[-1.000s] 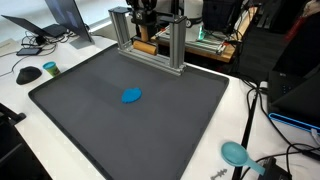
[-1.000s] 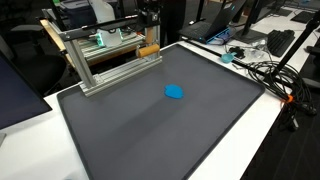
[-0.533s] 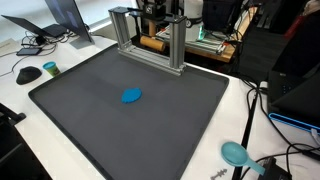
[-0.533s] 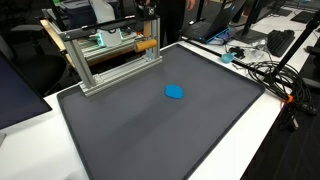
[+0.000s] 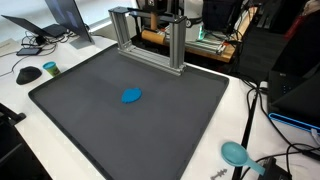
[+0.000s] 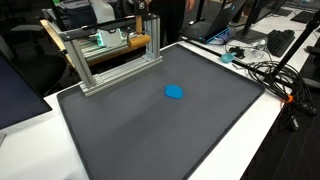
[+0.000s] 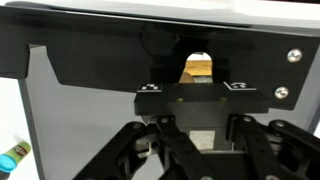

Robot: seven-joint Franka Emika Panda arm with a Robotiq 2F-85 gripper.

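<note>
Wooden rod (image 5: 153, 38) hangs level just behind the metal frame (image 5: 178, 45), between its posts, and the claw (image 7: 199, 100) is partly closed, apparently gripping it. The step looks like hanging it in the frame's slotted top plate. The next move calls for keeping it level and clear of the posts.

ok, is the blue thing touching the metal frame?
No, the blue object lies in the middle of the mat, clearly apart from the metal frame at its far edge.

My fingers (image 5: 152, 29) grip a wooden rod (image 5: 147, 37) behind the metal frame (image 5: 178, 45); a blue lump (image 5: 131, 96) lies on the grey mat (image 5: 90, 120).
</note>
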